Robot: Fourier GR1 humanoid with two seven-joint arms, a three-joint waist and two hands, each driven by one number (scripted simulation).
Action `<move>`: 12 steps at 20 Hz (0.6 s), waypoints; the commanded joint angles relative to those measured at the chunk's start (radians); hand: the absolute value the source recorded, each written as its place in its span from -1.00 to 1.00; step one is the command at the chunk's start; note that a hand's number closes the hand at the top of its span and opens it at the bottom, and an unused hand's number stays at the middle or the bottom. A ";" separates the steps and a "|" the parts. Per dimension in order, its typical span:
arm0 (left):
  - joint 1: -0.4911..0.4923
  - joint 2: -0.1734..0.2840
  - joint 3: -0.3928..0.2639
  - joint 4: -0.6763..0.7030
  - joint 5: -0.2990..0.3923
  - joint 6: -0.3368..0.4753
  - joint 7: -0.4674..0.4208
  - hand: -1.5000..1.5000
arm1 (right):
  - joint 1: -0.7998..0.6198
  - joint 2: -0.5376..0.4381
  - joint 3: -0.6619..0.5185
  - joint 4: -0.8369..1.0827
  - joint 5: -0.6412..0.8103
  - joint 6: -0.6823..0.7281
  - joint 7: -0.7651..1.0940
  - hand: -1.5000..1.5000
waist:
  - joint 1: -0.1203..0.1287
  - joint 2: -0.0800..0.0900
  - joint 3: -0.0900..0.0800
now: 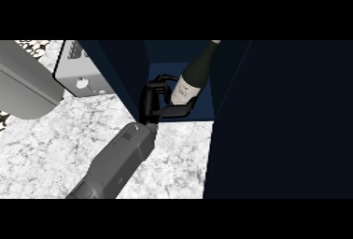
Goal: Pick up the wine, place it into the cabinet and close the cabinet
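The bottle [192, 77] stands tilted inside the open cabinet [289, 116], its neck leaning up and to the right toward the far edge of the view, its pale label facing the near left. The base sits low in the dark blue compartment between the cabinet's left wall and the big dark panel on the right, which fills most of the right half of the view and may be the open door, though I cannot tell for sure.

One hand [153, 100] shows, black, at the end of a grey forearm [117, 163] that comes in from the near edge and runs up toward the cabinet opening. Which arm it is cannot be read for certain; it enters left of centre. Its fingers are curled around the lower part of the bottle: one finger wraps under the label on the near side, others hook round the left of the glass, so the hand is grasping the wine bottle.

The bench [55, 140] is pale marbled stone, bare near the forearm. At the far left stands a grey box-like appliance [79, 70], just beside the cabinet's left wall, and a larger grey slab [24, 79] lies left of it at the edge.
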 commanded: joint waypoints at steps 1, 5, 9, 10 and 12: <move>-0.089 0.000 -0.047 0.089 0.111 0.016 -0.024 1.00 | -0.015 0.010 0.000 -0.001 -0.036 -0.001 -0.003 -1.00 | -0.011 0.003 0.000; -0.147 0.000 -0.069 0.119 0.172 0.045 0.011 1.00 | -0.020 0.008 0.003 0.002 -0.047 -0.014 0.019 -1.00 | -0.018 0.004 0.000; -0.199 0.000 -0.082 0.175 0.200 0.048 0.020 1.00 | -0.025 -0.017 -0.025 0.047 -0.091 0.050 -0.029 -1.00 | -0.035 0.008 0.000; -0.221 0.000 -0.032 0.249 0.171 0.012 -0.025 1.00 | 0.045 0.014 0.016 -0.063 -0.067 0.037 0.000 -1.00 | -0.028 0.006 0.000; -0.270 0.000 -0.049 0.316 0.158 0.012 0.016 1.00 | -0.051 -0.002 0.028 0.030 -0.030 0.026 -0.009 -1.00 | -0.029 0.012 0.000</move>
